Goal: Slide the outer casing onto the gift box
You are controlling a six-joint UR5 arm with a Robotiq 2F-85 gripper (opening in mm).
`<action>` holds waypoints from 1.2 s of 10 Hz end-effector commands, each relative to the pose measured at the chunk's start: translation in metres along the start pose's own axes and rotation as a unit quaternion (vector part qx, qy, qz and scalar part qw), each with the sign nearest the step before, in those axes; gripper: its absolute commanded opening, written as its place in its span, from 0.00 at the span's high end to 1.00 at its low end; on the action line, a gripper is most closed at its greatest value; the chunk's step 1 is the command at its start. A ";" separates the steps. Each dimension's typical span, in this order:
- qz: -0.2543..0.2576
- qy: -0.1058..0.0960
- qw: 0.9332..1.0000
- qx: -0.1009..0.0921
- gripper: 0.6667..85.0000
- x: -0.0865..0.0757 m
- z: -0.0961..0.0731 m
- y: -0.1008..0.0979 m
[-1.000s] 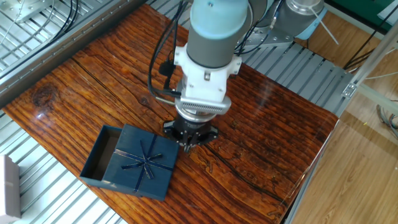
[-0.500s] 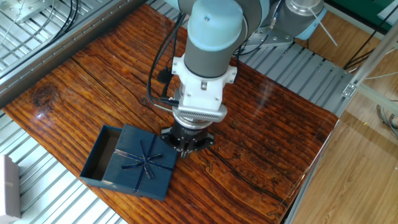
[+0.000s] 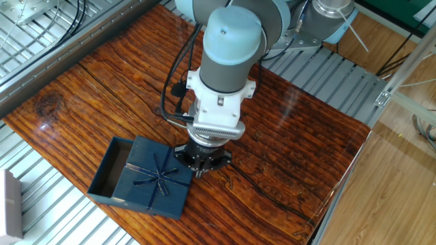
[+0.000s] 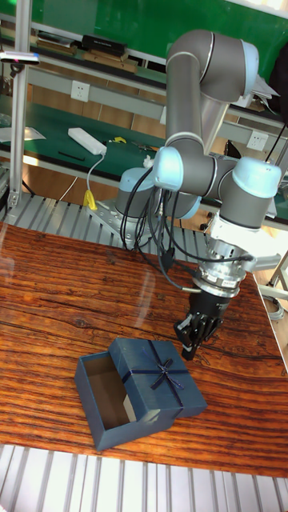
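Observation:
The outer casing is a navy sleeve with crossed ribbon lines and a small bow. It lies flat over the right part of the gift box. The box's open left end sticks out from under it and shows its low walls. My gripper points down at the table, right at the casing's right-hand edge. Its dark fingers look pressed together with nothing between them. The tips do not touch the casing.
The boxes sit near the front-left edge of the wooden table, with ribbed metal around it. Black cables hang from the wrist. A pale object sits at the far left. A shelf with a white power strip stands behind.
The arm has shifted a little left and down toward the table, bringing the gripper closer to the casing's edge. The casing and gift box have not visibly moved.

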State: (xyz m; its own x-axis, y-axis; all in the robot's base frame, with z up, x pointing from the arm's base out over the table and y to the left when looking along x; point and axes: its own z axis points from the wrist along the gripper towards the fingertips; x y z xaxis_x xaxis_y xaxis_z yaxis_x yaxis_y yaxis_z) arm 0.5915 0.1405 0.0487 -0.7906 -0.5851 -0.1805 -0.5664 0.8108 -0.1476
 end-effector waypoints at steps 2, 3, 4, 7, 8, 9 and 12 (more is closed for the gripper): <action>-0.002 -0.008 1.000 0.004 1.00 -0.003 0.004 -0.008; -0.006 -0.008 1.000 0.009 1.00 -0.003 0.004 -0.011; -0.005 -0.009 1.000 0.008 1.00 -0.004 0.004 -0.011; 0.019 -0.013 0.999 -0.031 1.00 -0.006 0.000 0.008; 0.025 -0.004 0.999 -0.038 1.00 -0.001 -0.003 0.010; 0.028 0.005 0.999 -0.037 1.00 0.003 -0.005 0.010; 0.034 0.001 0.999 -0.037 1.00 0.002 -0.001 0.011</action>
State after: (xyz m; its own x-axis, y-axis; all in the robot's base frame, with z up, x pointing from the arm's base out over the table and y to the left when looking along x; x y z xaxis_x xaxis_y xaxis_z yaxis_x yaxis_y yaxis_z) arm 0.5839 0.1470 0.0485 -0.8184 -0.5454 -0.1810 -0.5411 0.8374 -0.0771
